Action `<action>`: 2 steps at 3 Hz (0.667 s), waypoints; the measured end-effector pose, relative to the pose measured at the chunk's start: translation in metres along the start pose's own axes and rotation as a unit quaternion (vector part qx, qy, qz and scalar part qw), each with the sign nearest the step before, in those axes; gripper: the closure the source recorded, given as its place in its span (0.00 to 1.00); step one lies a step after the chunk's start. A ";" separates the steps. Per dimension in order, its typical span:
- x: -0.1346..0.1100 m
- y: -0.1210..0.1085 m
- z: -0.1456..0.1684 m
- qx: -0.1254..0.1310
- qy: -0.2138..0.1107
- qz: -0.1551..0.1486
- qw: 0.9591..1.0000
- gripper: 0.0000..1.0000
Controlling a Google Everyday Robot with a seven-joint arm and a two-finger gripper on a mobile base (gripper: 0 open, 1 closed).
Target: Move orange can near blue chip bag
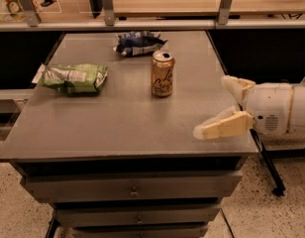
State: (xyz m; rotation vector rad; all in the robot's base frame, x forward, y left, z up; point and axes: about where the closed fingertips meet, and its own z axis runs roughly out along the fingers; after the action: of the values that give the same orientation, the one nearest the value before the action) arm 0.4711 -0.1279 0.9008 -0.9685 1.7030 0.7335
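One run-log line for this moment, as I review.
gripper: open, empty, at right edge of table | orange can: upright, ungripped | blue chip bag: far side, behind can | phase: pre-grasp
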 end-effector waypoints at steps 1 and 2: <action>0.011 0.003 0.017 0.019 0.008 -0.012 1.000 0.00; 0.018 -0.004 0.038 0.046 0.019 -0.020 0.999 0.00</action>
State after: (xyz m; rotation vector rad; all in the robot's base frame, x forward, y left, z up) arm 0.4888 -0.1024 0.8719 -0.9563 1.7303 0.6089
